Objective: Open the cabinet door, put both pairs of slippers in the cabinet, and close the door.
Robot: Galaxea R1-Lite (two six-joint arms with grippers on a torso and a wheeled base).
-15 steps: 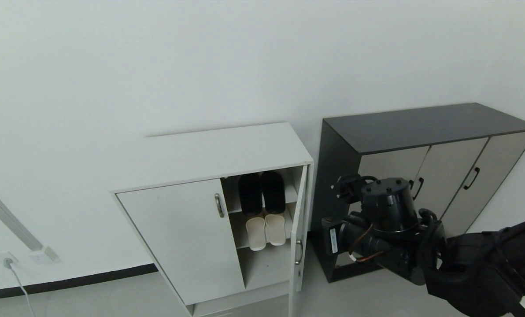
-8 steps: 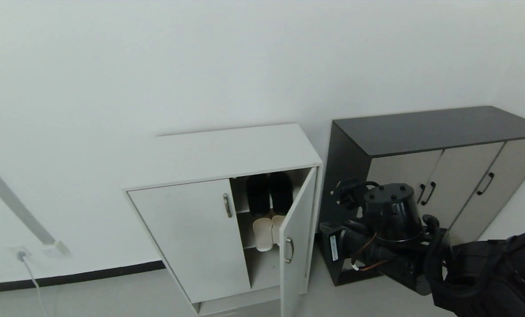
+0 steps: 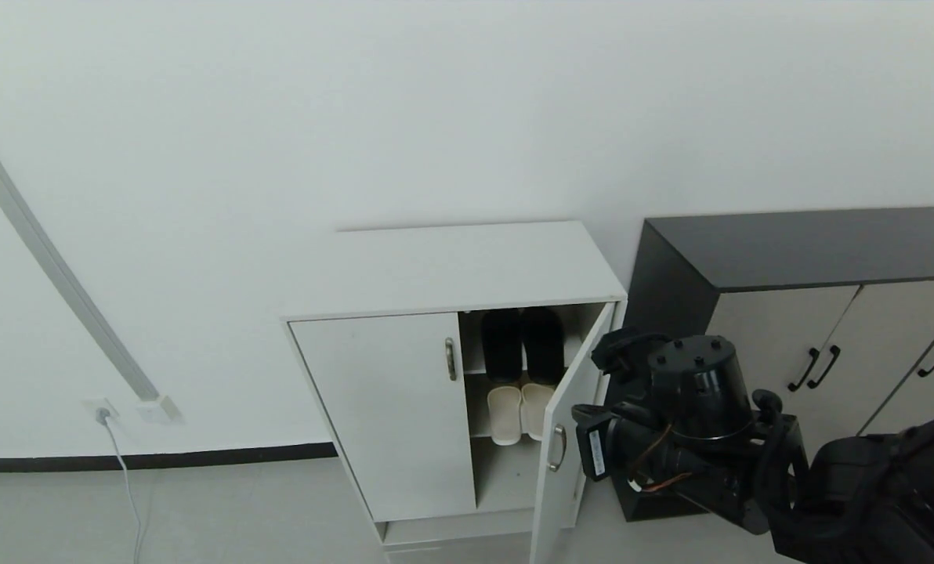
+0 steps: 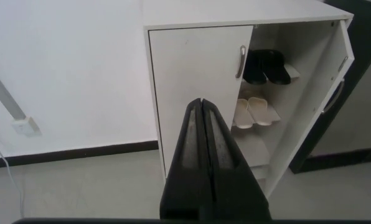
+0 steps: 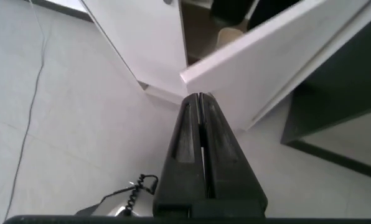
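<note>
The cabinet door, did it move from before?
Yes. The right door has swung partway shut. Its free edge now sits closer to the closed left door than a second ago, though the camera shifted too.

right end effector: fingers pressed together, tips at the lower corner of the open cabinet door, contact unclear | cream slipper: behind the door | dark cabinet: beside the door | cable: on the floor, well apart from the door
</note>
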